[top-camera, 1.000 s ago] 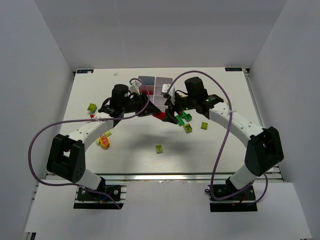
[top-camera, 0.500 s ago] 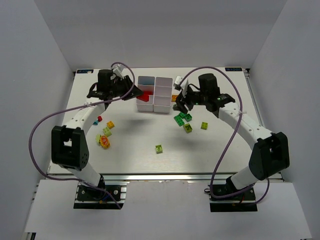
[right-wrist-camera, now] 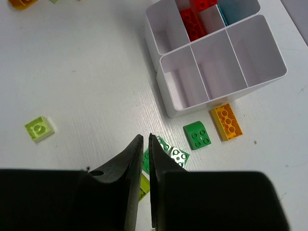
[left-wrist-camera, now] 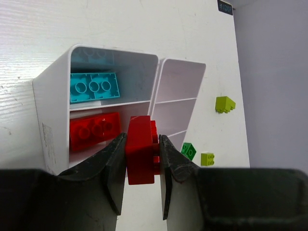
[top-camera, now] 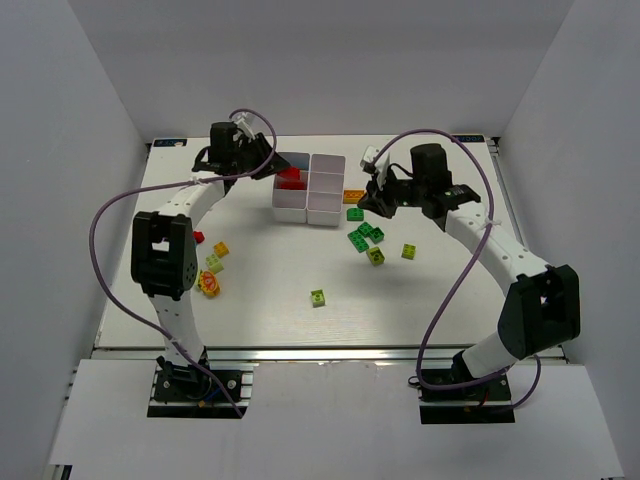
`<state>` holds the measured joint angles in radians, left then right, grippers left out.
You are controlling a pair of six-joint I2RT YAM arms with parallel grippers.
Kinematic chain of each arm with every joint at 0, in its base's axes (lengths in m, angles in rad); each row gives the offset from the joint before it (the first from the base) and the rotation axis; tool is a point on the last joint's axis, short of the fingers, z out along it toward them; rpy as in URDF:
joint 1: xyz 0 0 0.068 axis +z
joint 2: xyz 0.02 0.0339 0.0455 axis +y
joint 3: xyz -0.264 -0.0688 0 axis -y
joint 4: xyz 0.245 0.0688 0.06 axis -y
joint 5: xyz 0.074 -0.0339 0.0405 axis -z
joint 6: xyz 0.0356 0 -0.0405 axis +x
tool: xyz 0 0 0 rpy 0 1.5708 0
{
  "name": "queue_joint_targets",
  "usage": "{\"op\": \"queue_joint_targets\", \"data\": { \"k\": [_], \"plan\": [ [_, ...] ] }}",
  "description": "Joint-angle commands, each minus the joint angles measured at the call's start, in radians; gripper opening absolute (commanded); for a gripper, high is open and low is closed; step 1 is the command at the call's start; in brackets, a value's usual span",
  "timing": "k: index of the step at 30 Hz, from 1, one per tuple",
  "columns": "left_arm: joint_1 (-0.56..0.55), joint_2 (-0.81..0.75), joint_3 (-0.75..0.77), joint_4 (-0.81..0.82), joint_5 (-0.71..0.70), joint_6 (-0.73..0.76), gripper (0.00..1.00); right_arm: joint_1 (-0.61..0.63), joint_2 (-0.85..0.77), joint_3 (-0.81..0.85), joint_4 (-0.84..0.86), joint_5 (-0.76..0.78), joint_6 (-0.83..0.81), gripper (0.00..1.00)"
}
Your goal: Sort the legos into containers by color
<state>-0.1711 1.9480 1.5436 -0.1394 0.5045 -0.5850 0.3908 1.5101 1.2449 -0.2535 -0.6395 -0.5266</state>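
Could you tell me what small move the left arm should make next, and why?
Probably ease the left gripper over the middle compartment of the white plastic tray and open: it grips a red studded brick, and another red brick already lies there.

We see the white tray (top-camera: 328, 190) at 12 o'clock holding a red brick (left-wrist-camera: 94, 130) and a blue brick (left-wrist-camera: 94, 87), with another red brick (left-wrist-camera: 140, 154) held above it. Green bricks (top-camera: 365, 235) lie at 3.

White table (top-camera: 270, 320), grey walls (top-camera: 90, 90), perhaps blue corner labels (top-camera: 170, 142).
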Motion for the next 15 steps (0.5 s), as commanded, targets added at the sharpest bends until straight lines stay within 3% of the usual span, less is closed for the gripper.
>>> {"op": "queue_joint_targets", "data": {
  "k": [1, 15],
  "plan": [
    [0.007, 0.008, 0.041, 0.052, -0.001, -0.029, 0.09, -0.013, -0.016, -0.004, 0.000, -0.028, 0.005, 0.15],
    [0.005, 0.038, 0.003, 0.092, 0.023, -0.042, 0.11, -0.026, -0.007, 0.004, 0.002, -0.034, 0.011, 0.22]
  ]
}}
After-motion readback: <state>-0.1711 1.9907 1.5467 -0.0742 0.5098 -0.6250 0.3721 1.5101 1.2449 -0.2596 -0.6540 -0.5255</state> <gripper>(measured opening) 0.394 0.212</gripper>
